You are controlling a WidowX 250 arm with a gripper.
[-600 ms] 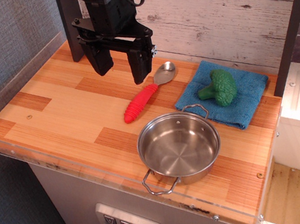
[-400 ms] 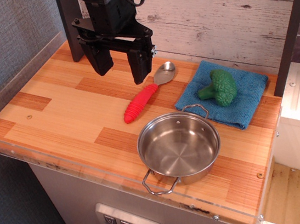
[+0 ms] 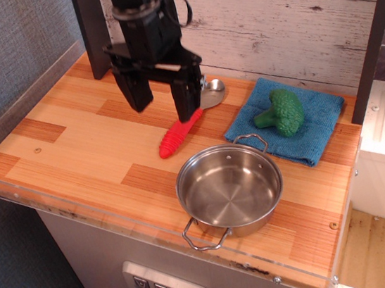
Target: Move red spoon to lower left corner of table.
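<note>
- Wood-plank table (image 3: 80,152) with a clear acrylic rim fills mid-frame; whitewashed board wall (image 3: 283,25) behind.
- Black gripper (image 3: 165,105), jaws spread apart, above the red-handled spoon (image 3: 180,134).

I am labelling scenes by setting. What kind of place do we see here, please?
Probably a toy or mock kitchen set up for robot trials: a wood-plank table with a clear rim, a steel pot, a red spoon, and a broccoli on a blue cloth.
</note>
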